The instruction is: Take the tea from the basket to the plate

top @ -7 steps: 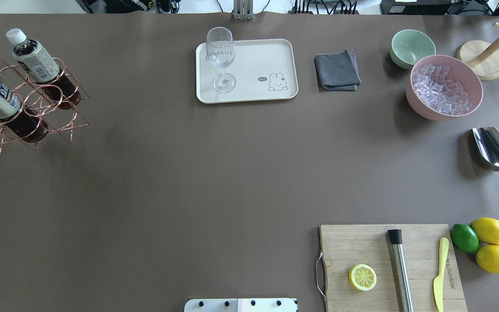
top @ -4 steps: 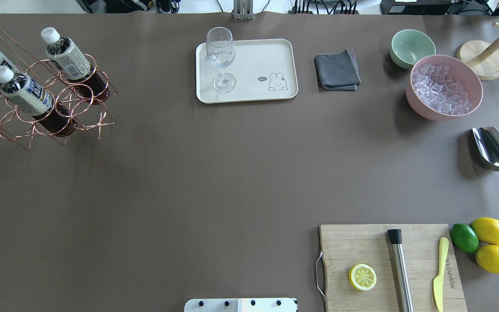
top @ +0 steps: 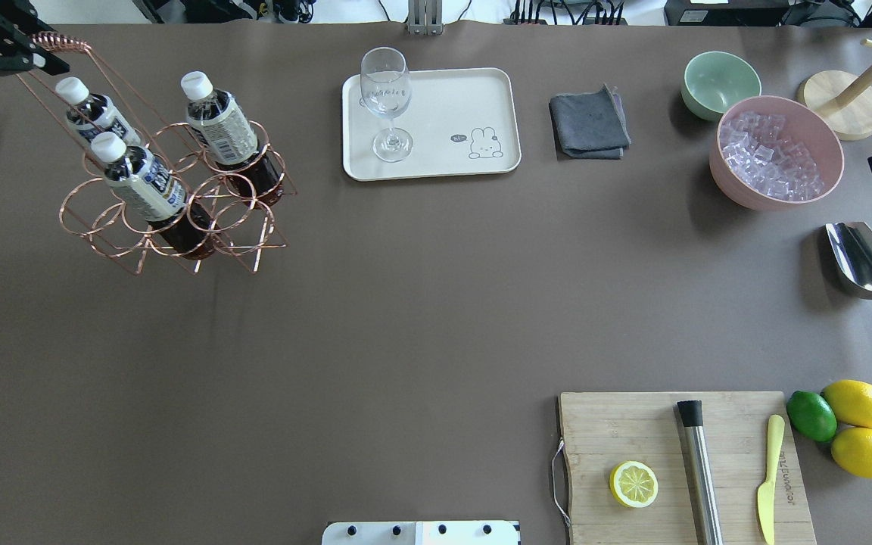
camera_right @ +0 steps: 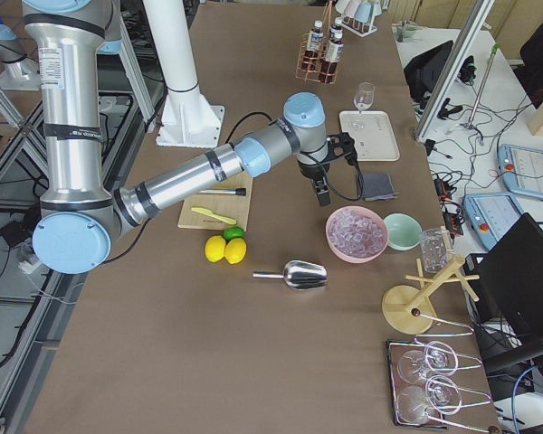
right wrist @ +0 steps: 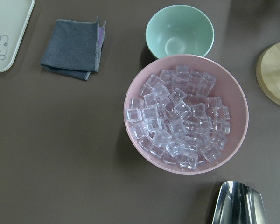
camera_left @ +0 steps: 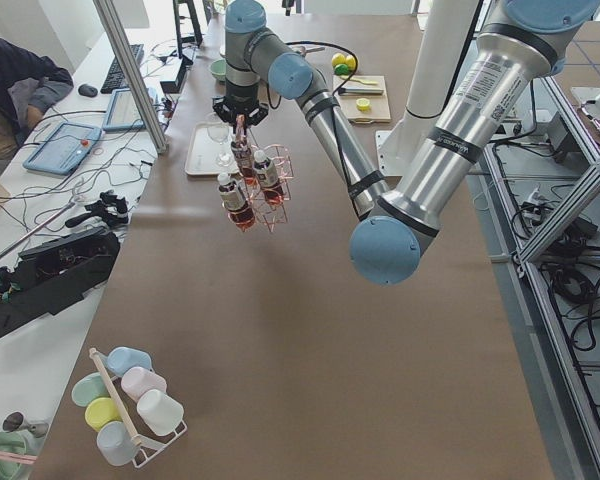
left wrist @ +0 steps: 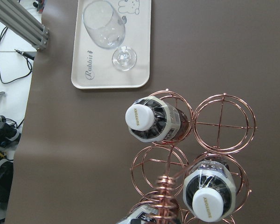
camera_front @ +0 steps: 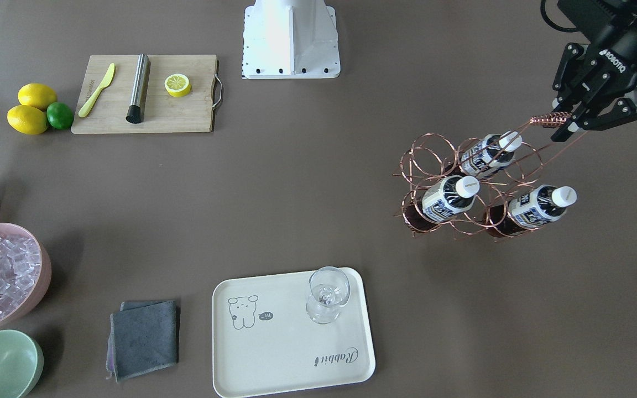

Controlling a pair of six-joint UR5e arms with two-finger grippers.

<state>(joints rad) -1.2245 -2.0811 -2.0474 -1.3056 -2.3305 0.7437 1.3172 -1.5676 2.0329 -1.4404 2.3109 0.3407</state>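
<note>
My left gripper (camera_front: pixel 573 120) is shut on the coiled handle (camera_front: pixel 551 118) of the copper wire basket (top: pixel 179 219), which hangs tilted above the table's left side. It holds three tea bottles (top: pixel 224 129) (top: pixel 141 182) (top: pixel 91 113) with white caps, also seen in the left wrist view (left wrist: pixel 151 119). The cream plate (top: pixel 459 98) lies at the far middle with a stemmed glass (top: pixel 387 98) on it, right of the basket. My right gripper (camera_right: pixel 323 190) hovers over the pink ice bowl (right wrist: pixel 186 114); it is open and empty.
A grey cloth (top: pixel 589 125), a green bowl (top: pixel 720 83) and the pink ice bowl (top: pixel 777 151) lie right of the plate. A metal scoop (top: pixel 864 261) is at the right edge. A cutting board (top: pixel 633 424) with lemon half, muddler and knife sits front right.
The basket with its bottles has moved right, toward the plate, and my left gripper has come into the overhead view's top left corner. A black part has appeared at the right edge.
</note>
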